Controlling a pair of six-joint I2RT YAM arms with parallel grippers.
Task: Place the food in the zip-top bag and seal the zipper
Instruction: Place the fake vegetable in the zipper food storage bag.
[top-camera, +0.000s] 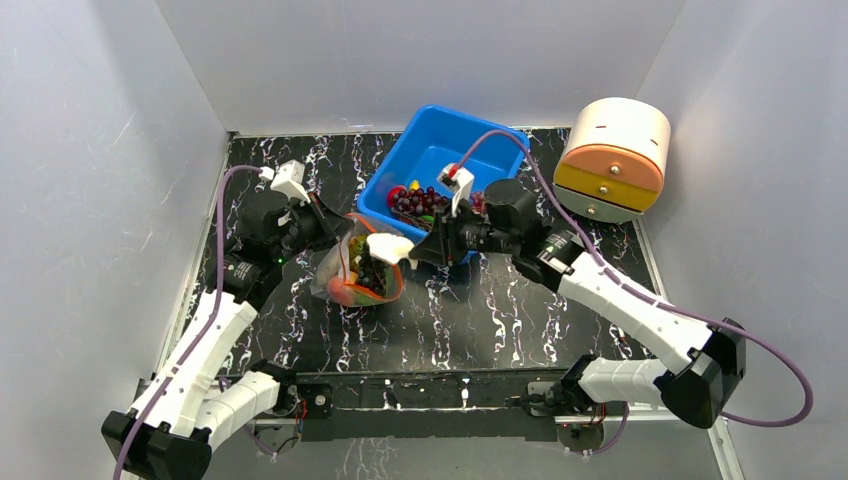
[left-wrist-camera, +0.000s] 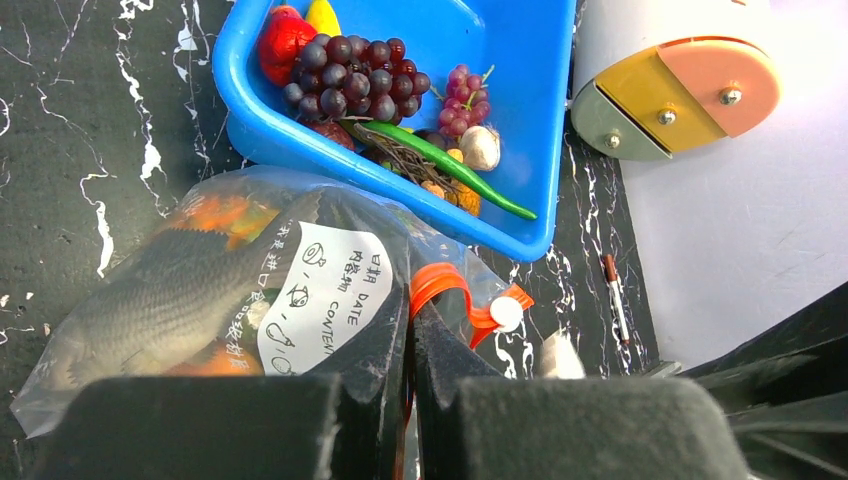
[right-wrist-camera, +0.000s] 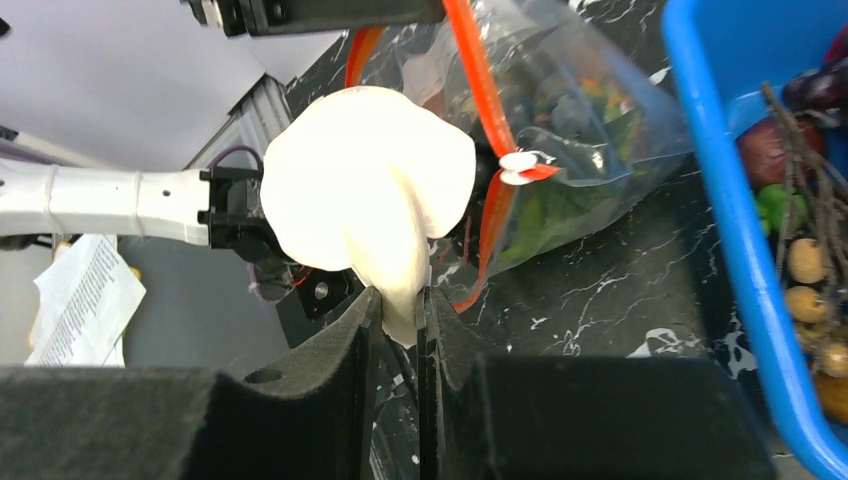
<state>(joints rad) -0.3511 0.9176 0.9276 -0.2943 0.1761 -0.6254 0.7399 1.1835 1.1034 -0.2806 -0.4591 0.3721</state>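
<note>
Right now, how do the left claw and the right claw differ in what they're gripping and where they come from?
The left claw is shut on the mouth edge of the zip-top bag, beside the orange-red zipper. The right claw is shut on a cream-white food piece. The left claw meets the bag from its left, and the right claw reaches in from the blue bin side. Both are closed on something at the bag's mouth.

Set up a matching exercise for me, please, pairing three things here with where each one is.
Things:
1 cream-white food piece
2 zip-top bag
3 long green pepper

Places:
A lying in the blue bin
B pinched at its mouth by the left fingers
C held between the right fingers

Pairs: 1-C; 2-B; 3-A.
</note>
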